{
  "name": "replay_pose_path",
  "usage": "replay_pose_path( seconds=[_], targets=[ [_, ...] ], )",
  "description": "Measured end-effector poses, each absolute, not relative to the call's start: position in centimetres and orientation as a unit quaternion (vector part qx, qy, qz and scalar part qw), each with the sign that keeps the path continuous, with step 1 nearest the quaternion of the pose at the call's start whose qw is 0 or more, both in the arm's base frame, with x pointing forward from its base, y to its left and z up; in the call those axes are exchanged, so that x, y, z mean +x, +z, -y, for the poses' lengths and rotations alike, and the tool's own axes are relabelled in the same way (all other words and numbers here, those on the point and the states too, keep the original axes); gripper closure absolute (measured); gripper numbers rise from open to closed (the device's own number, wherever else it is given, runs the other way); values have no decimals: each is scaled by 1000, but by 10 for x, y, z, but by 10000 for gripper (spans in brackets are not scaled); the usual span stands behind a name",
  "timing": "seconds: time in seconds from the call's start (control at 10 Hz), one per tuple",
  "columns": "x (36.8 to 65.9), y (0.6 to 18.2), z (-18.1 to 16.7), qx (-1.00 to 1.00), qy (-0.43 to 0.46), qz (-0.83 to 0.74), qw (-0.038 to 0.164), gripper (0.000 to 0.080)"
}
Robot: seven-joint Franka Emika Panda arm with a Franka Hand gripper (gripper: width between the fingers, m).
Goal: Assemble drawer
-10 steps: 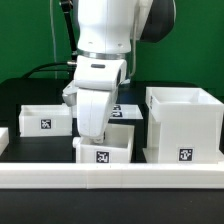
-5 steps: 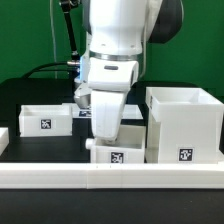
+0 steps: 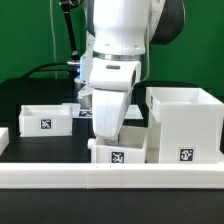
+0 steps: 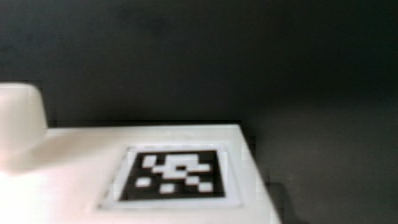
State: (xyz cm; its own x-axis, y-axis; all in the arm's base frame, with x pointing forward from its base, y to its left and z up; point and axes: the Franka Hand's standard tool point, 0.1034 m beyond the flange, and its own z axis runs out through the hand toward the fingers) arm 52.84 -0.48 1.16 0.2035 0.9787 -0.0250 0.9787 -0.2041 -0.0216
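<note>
Claw (image 3: 108,137) over tray (image 3: 121,156) beside casing (image 3: 185,125)

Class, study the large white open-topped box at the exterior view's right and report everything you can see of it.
The large white plastic cube casing is a thin-walled, open-topped box with smooth matte faces. It stands upright on the black table at the exterior view's right, behind the long low white border wall. A black-and-white square tag sits low on its front face. A small white tray lies close beside it; whether they touch cannot be told.
</note>
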Motion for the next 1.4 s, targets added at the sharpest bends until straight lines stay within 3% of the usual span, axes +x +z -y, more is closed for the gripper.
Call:
replay_pose_path(
  seconds=[0.9, 1.4],
  targets=[
    [529, 12, -5, -743, 20, 669, -8, 757],
    [533, 18, 6, -737, 15, 676, -11, 757]
  ],
)
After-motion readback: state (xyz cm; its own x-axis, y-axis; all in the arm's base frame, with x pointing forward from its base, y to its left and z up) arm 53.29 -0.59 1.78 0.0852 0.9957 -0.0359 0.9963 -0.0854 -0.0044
